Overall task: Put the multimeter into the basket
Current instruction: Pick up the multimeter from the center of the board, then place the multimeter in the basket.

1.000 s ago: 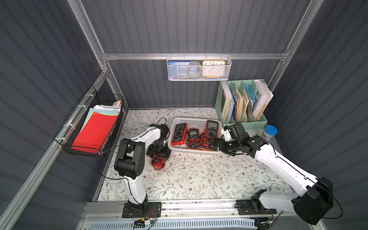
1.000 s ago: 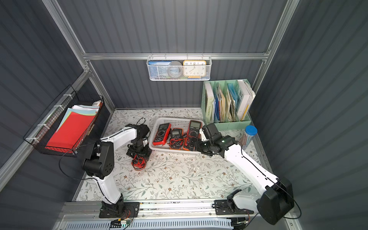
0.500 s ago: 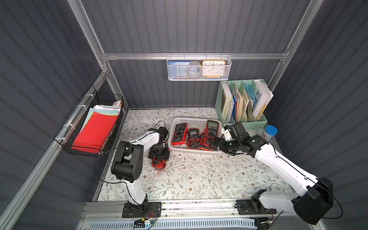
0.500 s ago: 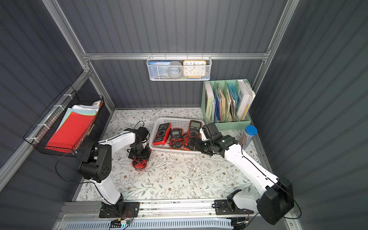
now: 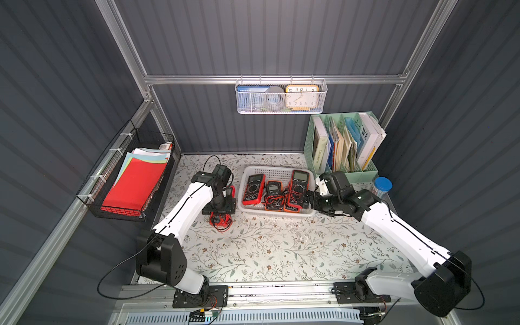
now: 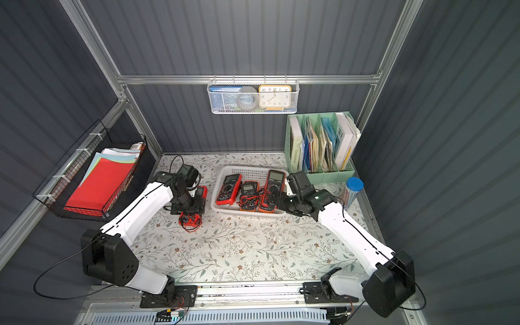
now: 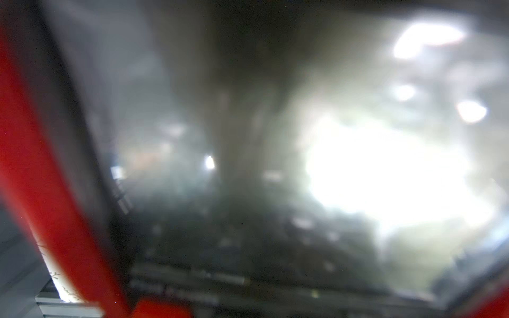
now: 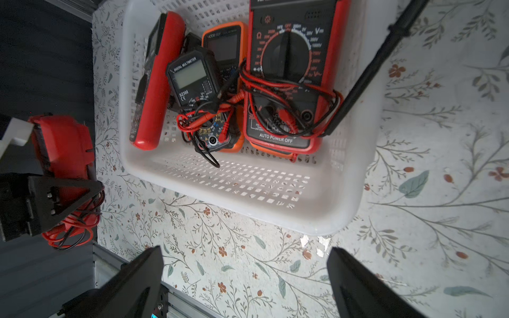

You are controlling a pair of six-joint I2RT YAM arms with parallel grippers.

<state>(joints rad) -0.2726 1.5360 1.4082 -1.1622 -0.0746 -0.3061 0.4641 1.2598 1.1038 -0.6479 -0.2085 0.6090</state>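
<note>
**Legible markings.** The small black meter (image 8: 192,79) bore "DIGITAL MULTIMETER" above its display and "SZ308" with a CE mark below it. The large red multimeter (image 8: 286,77) carried "AUTO POWER OFF" along its lower edge, with Ω and V signs around its dial. The orange meter (image 8: 223,41) showed "VICTOR" at its top. In both top views a book spine (image 5: 319,153) read "WORKSPACE", a white book (image 5: 365,135) showed "WE", and the clock (image 5: 301,97) carried hour numerals, 12 uppermost.
</note>
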